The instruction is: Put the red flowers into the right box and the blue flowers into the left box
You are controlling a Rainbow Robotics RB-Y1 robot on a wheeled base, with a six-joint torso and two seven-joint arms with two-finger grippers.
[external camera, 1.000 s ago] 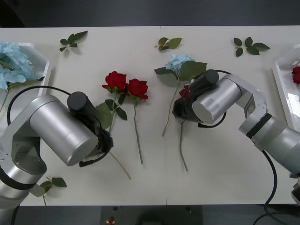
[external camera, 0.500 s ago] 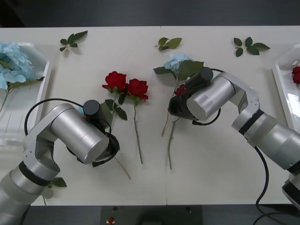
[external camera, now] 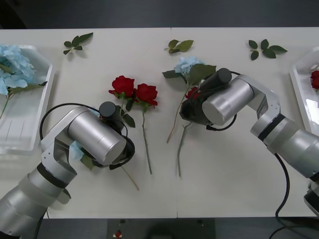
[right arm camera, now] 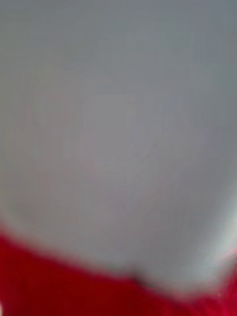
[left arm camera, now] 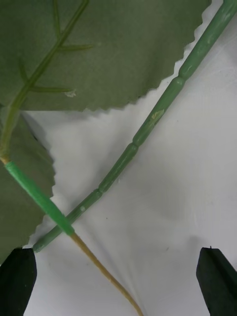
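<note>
White tabletop (external camera: 224, 189) fills the front view, with a dark strip of room beyond its far edge. At nine to ten o'clock the left box (external camera: 30, 134) sits against the table's edge with blue flowers (external camera: 14, 67) lying in its far end. At three o'clock, the right box (external camera: 303, 89) is cut by the frame edge, a red bloom (external camera: 315, 79) resting in it.

Near centre, toward ten o'clock, two red roses (external camera: 134, 90) lie side by side with their heads touching, stems running toward six o'clock. Toward one o'clock from centre a single blue flower (external camera: 187, 64) lies with a big leaf beside its head.

The left gripper (external camera: 97, 149) is down at the table around eight o'clock, its body covering pale-blue petals and a leaf. In its wrist view the black fingertips (left arm camera: 17, 279) stand spread at both corners, with a ribbed green stem (left arm camera: 148, 131) crossing a thinner tan-tipped stem and a serrated leaf (left arm camera: 108, 49) between them, nothing pinched.

The right gripper (external camera: 192, 107) hangs just right of centre with a red rose (external camera: 192, 93) at its tip, the stem trailing toward six o'clock. Its wrist view is a grey blur with a red mass (right arm camera: 59, 286), probably that rose; whether the fingers grip it cannot be told.

Loose leaf sprigs (external camera: 77, 42) lie along the far edge.
</note>
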